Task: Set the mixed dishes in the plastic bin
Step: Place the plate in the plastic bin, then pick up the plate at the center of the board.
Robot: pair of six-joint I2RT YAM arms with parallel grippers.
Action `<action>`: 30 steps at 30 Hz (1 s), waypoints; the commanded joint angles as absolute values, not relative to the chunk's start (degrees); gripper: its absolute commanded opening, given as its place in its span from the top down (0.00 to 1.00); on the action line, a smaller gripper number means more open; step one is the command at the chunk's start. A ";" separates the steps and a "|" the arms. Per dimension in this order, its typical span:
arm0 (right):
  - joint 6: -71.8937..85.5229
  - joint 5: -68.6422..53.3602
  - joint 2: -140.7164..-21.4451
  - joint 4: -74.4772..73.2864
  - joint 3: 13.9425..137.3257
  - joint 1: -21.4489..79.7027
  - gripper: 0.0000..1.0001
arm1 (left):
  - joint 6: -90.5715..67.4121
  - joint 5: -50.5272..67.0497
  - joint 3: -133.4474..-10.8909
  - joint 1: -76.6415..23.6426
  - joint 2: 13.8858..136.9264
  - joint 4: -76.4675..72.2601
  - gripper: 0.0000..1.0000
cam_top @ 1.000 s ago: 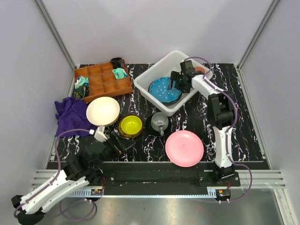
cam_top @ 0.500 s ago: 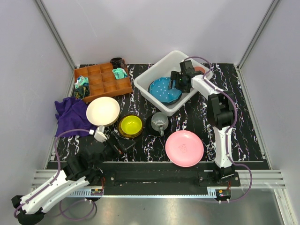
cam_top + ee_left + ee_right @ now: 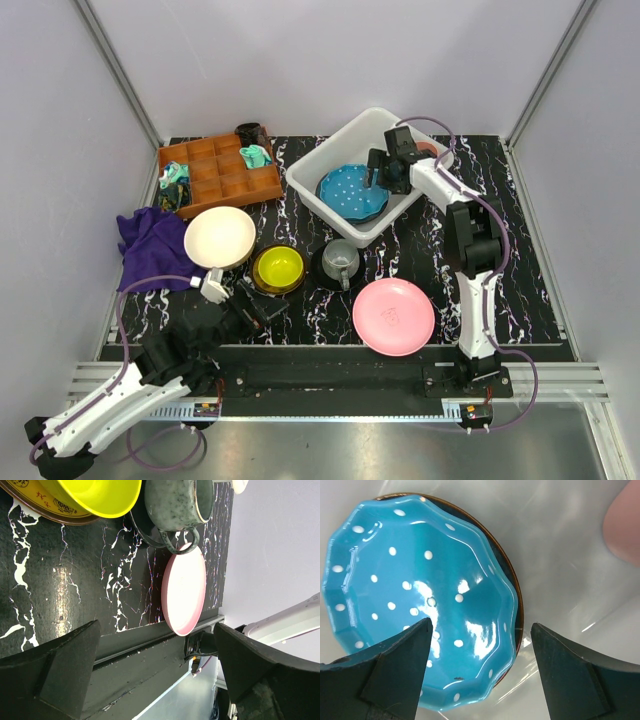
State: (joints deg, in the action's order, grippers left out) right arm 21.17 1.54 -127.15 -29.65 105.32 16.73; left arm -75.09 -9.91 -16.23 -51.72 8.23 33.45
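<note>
The translucent white plastic bin [image 3: 330, 205] stands at the back, holding the blue white-dotted plate [image 3: 350, 192] and a pink cup [image 3: 428, 148]. My right gripper [image 3: 378, 172] hangs open and empty over the bin, above the plate's right edge [image 3: 420, 595]. On the table lie the cream bowl [image 3: 219, 237], the small yellow bowl [image 3: 277, 268], the grey mug [image 3: 341, 259] on a black saucer [image 3: 322, 267], and the pink plate [image 3: 393, 316]. My left gripper [image 3: 262, 310] is open and empty near the front edge, just in front of the yellow bowl [image 3: 100, 495]. The left wrist view shows mug [image 3: 175, 502] and pink plate [image 3: 184, 592].
A brown wooden compartment tray [image 3: 218, 172] with small items stands at the back left. A purple cloth [image 3: 152, 247] lies left of the cream bowl. A dark cup [image 3: 248, 132] stands behind the tray. Grey walls close in the sides.
My right gripper has drawn a little back and up from the dotted plate inside the bin. The left arm and the dishes on the table have not moved.
</note>
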 commanded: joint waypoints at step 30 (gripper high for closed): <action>33.83 -9.76 -57.41 -32.78 61.45 16.96 0.11 | -60.73 -13.71 -30.05 -61.78 56.67 5.64 0.05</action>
